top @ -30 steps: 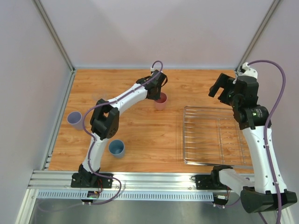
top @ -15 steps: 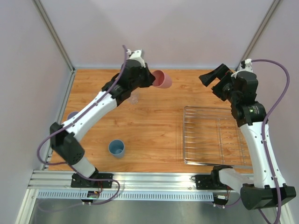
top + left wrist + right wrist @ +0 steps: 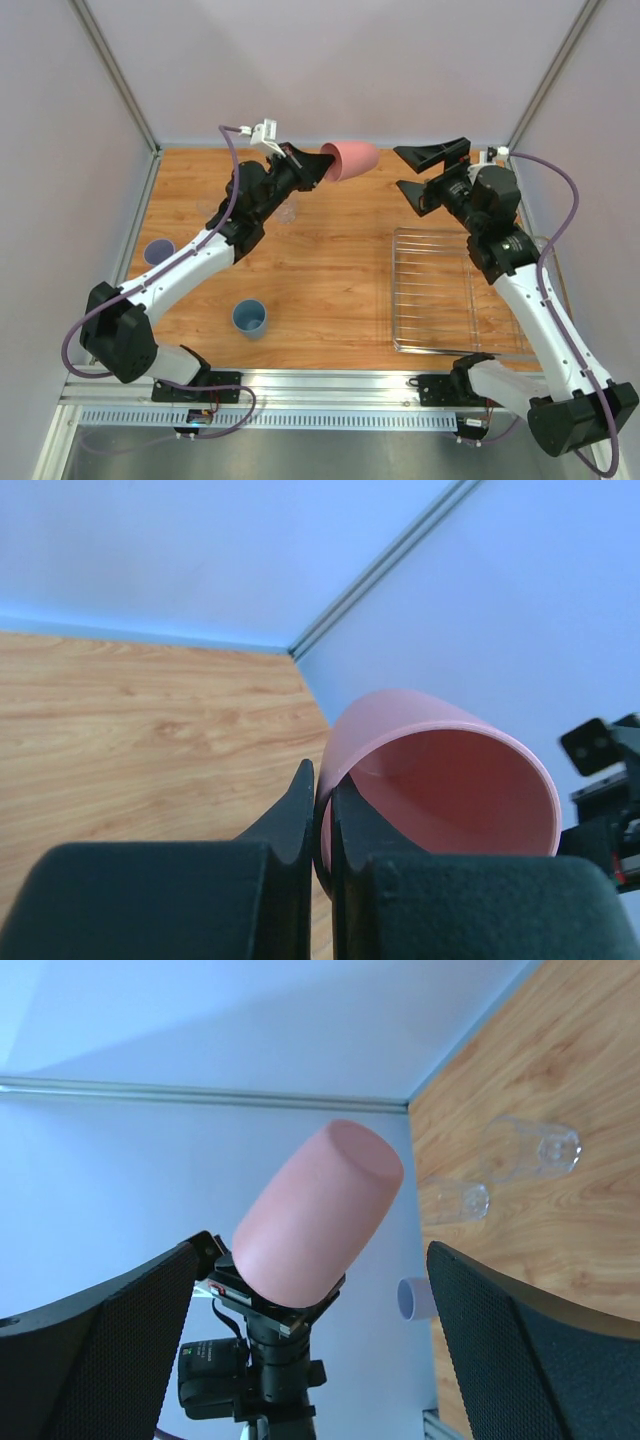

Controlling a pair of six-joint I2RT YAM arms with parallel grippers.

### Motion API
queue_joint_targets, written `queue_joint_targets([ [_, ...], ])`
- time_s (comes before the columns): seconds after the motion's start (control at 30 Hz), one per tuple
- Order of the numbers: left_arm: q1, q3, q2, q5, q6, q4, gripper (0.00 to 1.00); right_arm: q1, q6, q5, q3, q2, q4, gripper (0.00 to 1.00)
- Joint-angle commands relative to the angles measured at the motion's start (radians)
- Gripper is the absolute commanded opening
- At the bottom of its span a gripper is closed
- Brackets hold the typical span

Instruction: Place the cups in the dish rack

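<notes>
My left gripper (image 3: 322,170) is shut on the rim of the pink cup (image 3: 351,159) and holds it high above the table, tilted on its side with its base toward my right gripper (image 3: 412,172). In the left wrist view one finger is inside the pink cup (image 3: 440,770) and one outside (image 3: 322,792). My right gripper is open and empty, facing the pink cup (image 3: 315,1210) from a short way off. The dish rack (image 3: 400,234) lies flat at the right with no cups in it. The blue cup (image 3: 250,318) and lavender cup (image 3: 158,252) stand at the left.
Two clear glass tumblers (image 3: 530,1148) (image 3: 455,1200) stand on the wooden table under my left arm; one shows faintly from above (image 3: 287,211). Grey walls close in the back and sides. An aluminium rail (image 3: 320,385) runs along the near edge.
My left gripper has lifted the pink cup off the table, carried it up and tipped it sideways. My right gripper has turned left toward the cup.
</notes>
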Motion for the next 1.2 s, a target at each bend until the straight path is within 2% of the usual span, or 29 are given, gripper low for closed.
queue_joint_targets([
  [0.0, -0.016, 0.007, -0.026, 0.015, -0.022, 0.231, 0.0, 0.05, 0.126, 0.006, 0.022, 0.024, 0.09, 1.0],
  [0.2, -0.043, 0.016, -0.028, 0.013, 0.01, 0.248, 0.0, 0.102, 0.165, 0.046, 0.008, 0.065, 0.119, 1.0],
  [0.3, -0.049, 0.009, -0.028, 0.028, 0.008, 0.26, 0.0, 0.102, 0.212, 0.035, -0.009, 0.087, 0.207, 1.0],
  [0.43, -0.062, 0.002, -0.029, 0.037, 0.027, 0.297, 0.0, 0.112, 0.22, 0.033, 0.051, 0.133, 0.202, 1.0],
  [0.67, -0.111, 0.038, -0.018, 0.025, 0.162, 0.283, 0.0, 0.141, 0.261, 0.04, 0.096, 0.183, 0.219, 1.0],
  [0.73, -0.134, 0.033, -0.02, -0.018, 0.23, 0.274, 0.0, 0.144, 0.297, 0.036, 0.083, 0.183, 0.279, 0.98],
  [0.9, -0.155, 0.045, -0.005, -0.091, 0.324, 0.282, 0.0, 0.155, 0.3, 0.038, 0.096, 0.183, 0.264, 0.95],
  [1.0, -0.157, 0.058, 0.009, -0.091, 0.361, 0.292, 0.0, 0.155, 0.315, 0.029, 0.088, 0.183, 0.27, 0.9],
  [1.1, -0.158, 0.07, 0.026, -0.082, 0.384, 0.302, 0.0, 0.156, 0.315, 0.015, 0.092, 0.189, 0.283, 0.77],
  [1.17, -0.158, 0.074, 0.032, -0.062, 0.39, 0.302, 0.0, 0.155, 0.309, 0.009, 0.1, 0.194, 0.288, 0.63],
])
